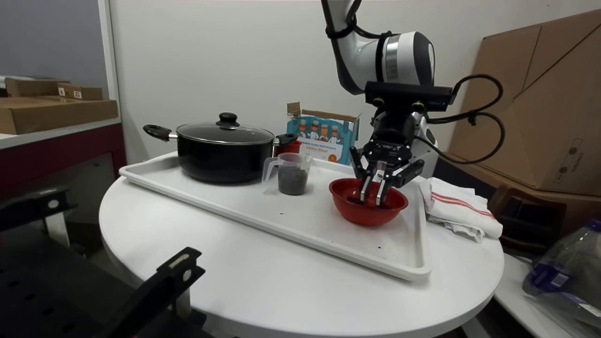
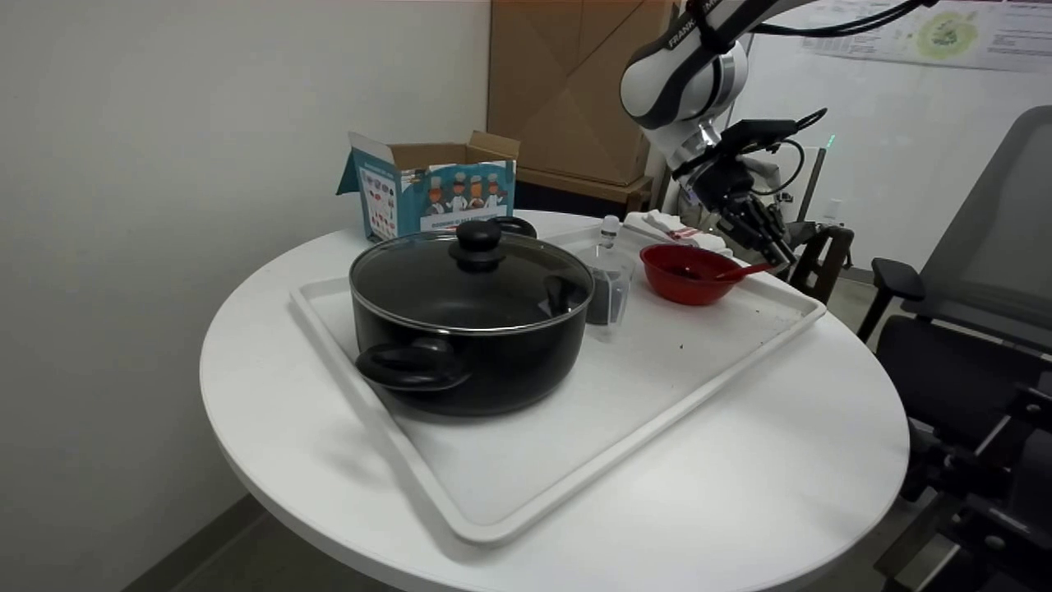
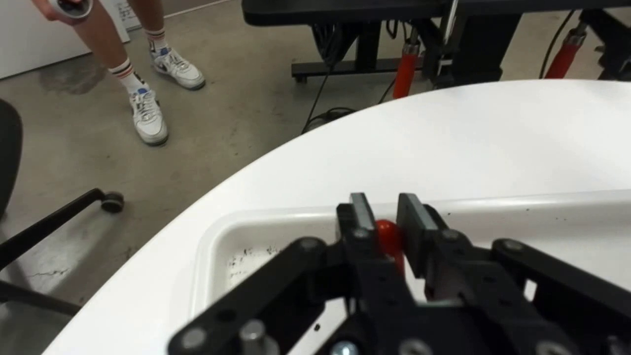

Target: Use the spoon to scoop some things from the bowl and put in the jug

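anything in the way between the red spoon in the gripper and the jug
No object visibly stands between the red spoon, held by the gripper at the red bowl, and the clear measuring jug; just white tray separates bowl and jug. The spoon would probably need lifting over both their rims.

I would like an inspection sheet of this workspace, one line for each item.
Surface: white table; white tray, dark specks.
Job's things: red bowl and clear jug, both holding dark contents, on the tray; spoon slants across the bowl's rim.
Clutter: lidded black pot on the tray; printed box on the table; towel at the tray's edge.
Gripper: shut on the spoon.
Cables: black loops beside the gripper.
Surroundings: person's legs, office chair, cardboard box.
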